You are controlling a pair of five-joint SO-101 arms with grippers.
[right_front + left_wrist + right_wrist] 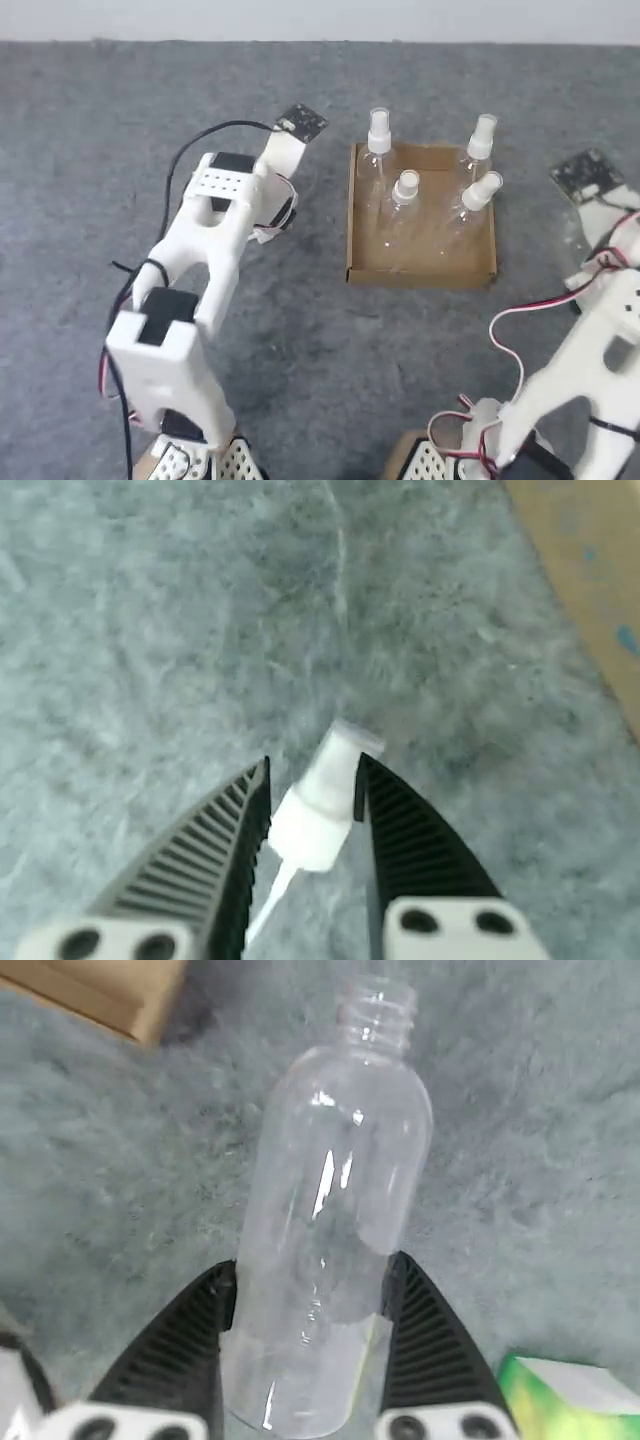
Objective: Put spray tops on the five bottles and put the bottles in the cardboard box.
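The left gripper [312, 770] is part open around a white spray top [318, 805], whose thin tube points back toward the wrist. It lies on the grey carpet, left of the cardboard box [420, 268]. The right gripper [312, 1270] is shut on a clear bottle [335, 1210] whose threaded neck is bare and points away from the wrist. The left arm [215, 220] is left of the box and the right arm [600, 330] is to its right. Several bottles with white spray tops [403, 205] stand in the box.
Grey carpet covers the table. A corner of the cardboard box [590, 570] lies near the left gripper, and another corner of the box [110, 995] lies beyond the held bottle. A green and white carton [570, 1395] lies near the right gripper.
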